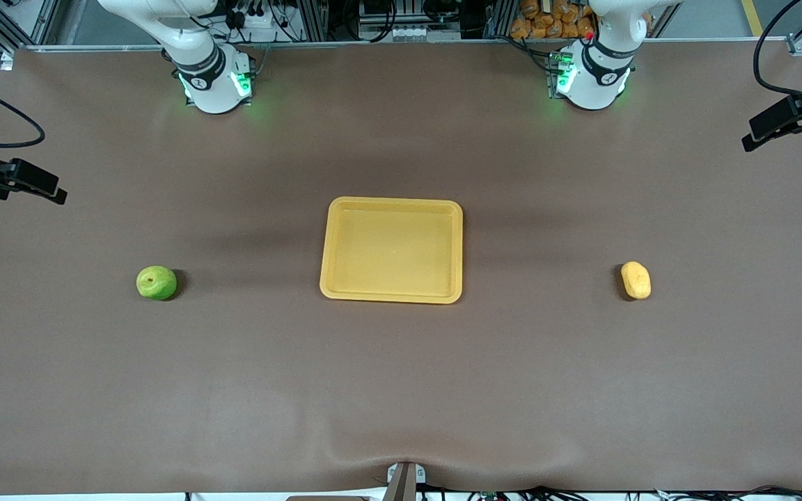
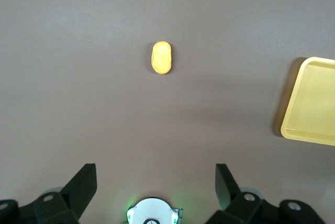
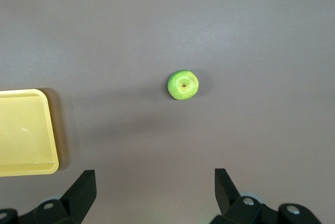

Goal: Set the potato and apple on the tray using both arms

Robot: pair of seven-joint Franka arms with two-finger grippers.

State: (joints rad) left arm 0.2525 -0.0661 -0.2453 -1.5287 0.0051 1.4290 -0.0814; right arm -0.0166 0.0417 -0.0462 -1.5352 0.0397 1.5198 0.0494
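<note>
The yellow tray point(image 1: 345, 209) lies empty at the table's middle. The green apple point(image 1: 156, 282) sits on the table toward the right arm's end. The yellow potato point(image 1: 635, 280) lies toward the left arm's end. Both grippers are at the sides of the front view, held high. In the left wrist view my left gripper point(image 2: 156, 174) is open and empty, high over the table, with the potato point(image 2: 162, 57) and a tray corner point(image 2: 313, 103) in sight. In the right wrist view my right gripper point(image 3: 155, 177) is open and empty, with the apple point(image 3: 183, 85) and the tray point(image 3: 26, 132) in sight.
Both arm bases point(image 1: 213, 83) point(image 1: 592, 80) stand at the table's edge farthest from the front camera. Black grippers reach in at both ends of the table. The brown table cover point(image 1: 401, 390) is bare around the objects.
</note>
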